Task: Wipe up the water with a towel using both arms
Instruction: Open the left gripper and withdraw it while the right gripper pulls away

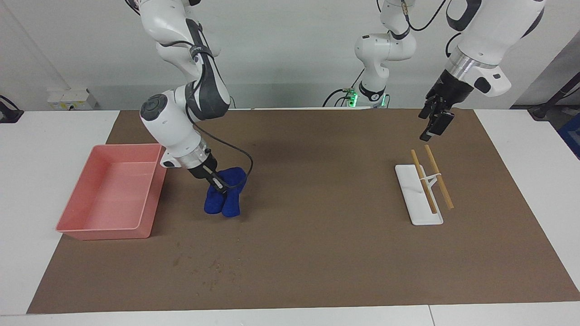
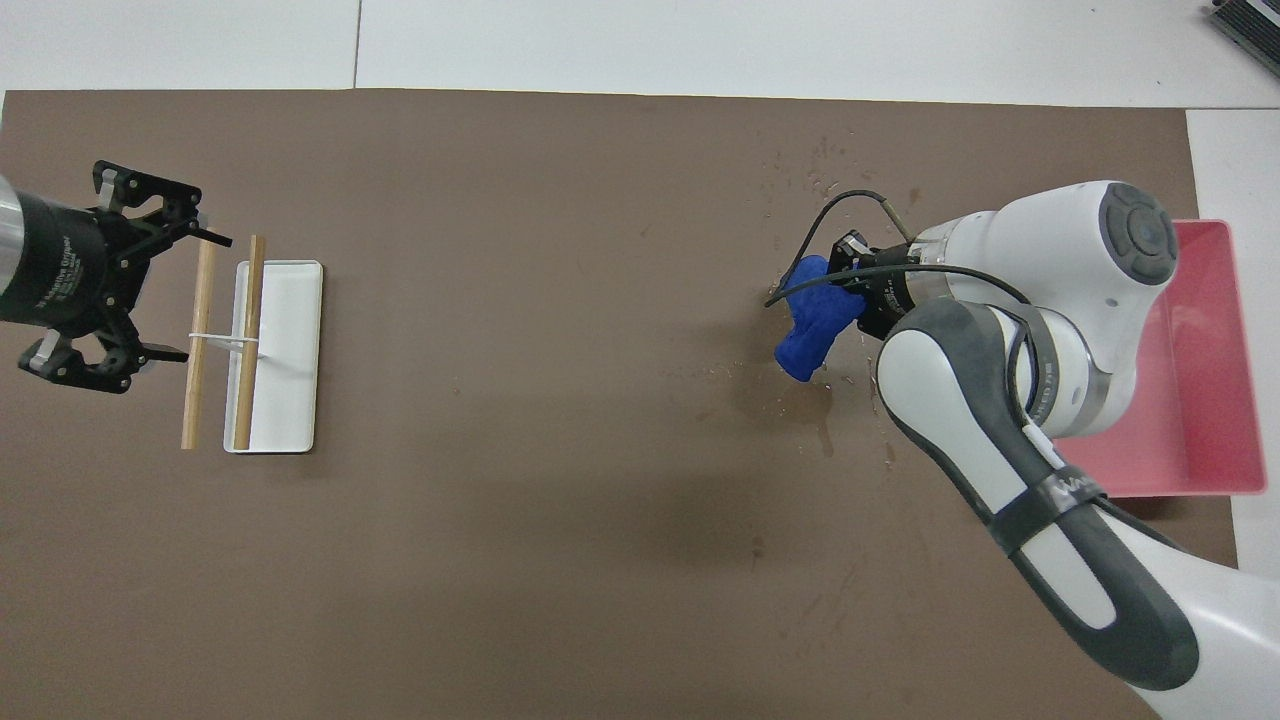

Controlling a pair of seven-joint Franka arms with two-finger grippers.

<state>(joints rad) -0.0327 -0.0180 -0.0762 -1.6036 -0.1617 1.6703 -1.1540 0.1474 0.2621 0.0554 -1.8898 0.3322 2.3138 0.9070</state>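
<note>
Two arms work over a surface covered by a brown mat, seen first from the facing camera. The right end effector is closed on a royal-blue towel, which hangs as a bunchy wad with its lower lobes at or just above the mat; contact cannot be told. The towel is just beside the pink tray, toward the left arm's end of the surface from it. The left end effector hangs in the air well apart from the pink tray, at the left arm's end of the mat, above two wooden sticks, one over the edge of a white rectangular dish and the other beside it. Its fingers hold nothing.

From overhead, the right end effector grips the towel by its upper end, and the wad slants away from the pink tray. Water darkens the mat under and around the towel's lower tip, with small drops scattered farther from the robots than the towel. The left end effector is spread wide and empty, above the wooden sticks and the white rectangular dish, well apart from the pink tray.
</note>
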